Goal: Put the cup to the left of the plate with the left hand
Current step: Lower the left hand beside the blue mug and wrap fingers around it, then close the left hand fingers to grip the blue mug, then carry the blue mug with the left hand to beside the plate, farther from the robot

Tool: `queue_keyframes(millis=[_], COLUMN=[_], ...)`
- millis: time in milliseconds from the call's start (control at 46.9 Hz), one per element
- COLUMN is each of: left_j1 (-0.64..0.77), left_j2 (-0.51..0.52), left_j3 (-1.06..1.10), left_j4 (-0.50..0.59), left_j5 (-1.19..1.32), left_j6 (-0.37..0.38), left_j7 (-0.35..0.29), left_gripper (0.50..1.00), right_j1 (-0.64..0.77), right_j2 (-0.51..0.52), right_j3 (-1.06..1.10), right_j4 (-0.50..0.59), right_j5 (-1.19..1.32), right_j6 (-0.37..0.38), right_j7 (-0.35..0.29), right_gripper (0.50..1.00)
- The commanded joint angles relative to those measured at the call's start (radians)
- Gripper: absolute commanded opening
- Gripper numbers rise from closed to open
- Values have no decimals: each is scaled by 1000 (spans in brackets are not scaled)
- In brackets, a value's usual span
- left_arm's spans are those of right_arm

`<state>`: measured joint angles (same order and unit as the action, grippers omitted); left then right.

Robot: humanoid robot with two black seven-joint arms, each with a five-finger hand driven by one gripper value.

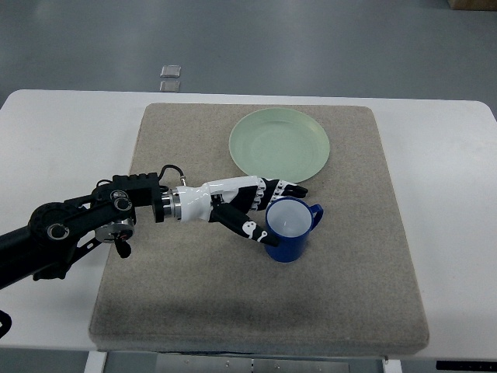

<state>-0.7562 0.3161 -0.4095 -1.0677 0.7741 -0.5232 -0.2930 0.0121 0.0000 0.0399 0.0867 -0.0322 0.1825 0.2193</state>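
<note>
A blue cup (290, 231) with a white inside stands upright on the grey mat, its handle pointing right, just below the pale green plate (279, 143). My left hand (260, 208) reaches in from the left and sits against the cup's left side. Its fingers (273, 189) are spread around the rim and its thumb (242, 226) is near the cup's lower left wall. I cannot tell whether the fingers grip the cup or only touch it. The right arm does not show.
The grey mat (194, 295) covers the middle of a white table (62, 140). Two small grey squares (170, 76) lie on the floor beyond the table's far edge.
</note>
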Motion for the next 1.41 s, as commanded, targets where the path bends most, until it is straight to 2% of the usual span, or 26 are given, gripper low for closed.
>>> queue_keyframes(millis=[0, 149, 256, 299, 597, 661, 789, 1386], left_j1=[0, 0, 0, 0, 0, 0, 0, -6], left_j2=[-9, -17, -23, -26, -29, -29, -29, -35], left_j3=[0, 0, 1, 1, 5, 1, 0, -57], left_j4=[0, 5, 6, 6, 9, 12, 15, 8], left_j5=[2, 2, 2, 4, 5, 5, 4, 1], left_j6=[0, 0, 2, 2, 0, 2, 3, 83], left_j7=[0, 0, 0, 0, 0, 0, 0, 0], left_gripper=[928, 917, 894, 868, 825, 793, 765, 754], right_j1=[0, 0, 0, 0, 0, 0, 0, 0], right_j2=[0, 0, 0, 0, 0, 0, 0, 0], right_j3=[0, 0, 0, 0, 0, 0, 0, 0], right_j4=[-1, 1, -1, -1, 1, 1, -1, -1], right_j5=[0, 0, 0, 0, 0, 0, 0, 0], right_j6=[0, 0, 0, 0, 0, 0, 0, 0], right_j7=[0, 0, 0, 0, 0, 0, 0, 0], right_gripper=[932, 932, 932, 932, 932, 932, 932, 932])
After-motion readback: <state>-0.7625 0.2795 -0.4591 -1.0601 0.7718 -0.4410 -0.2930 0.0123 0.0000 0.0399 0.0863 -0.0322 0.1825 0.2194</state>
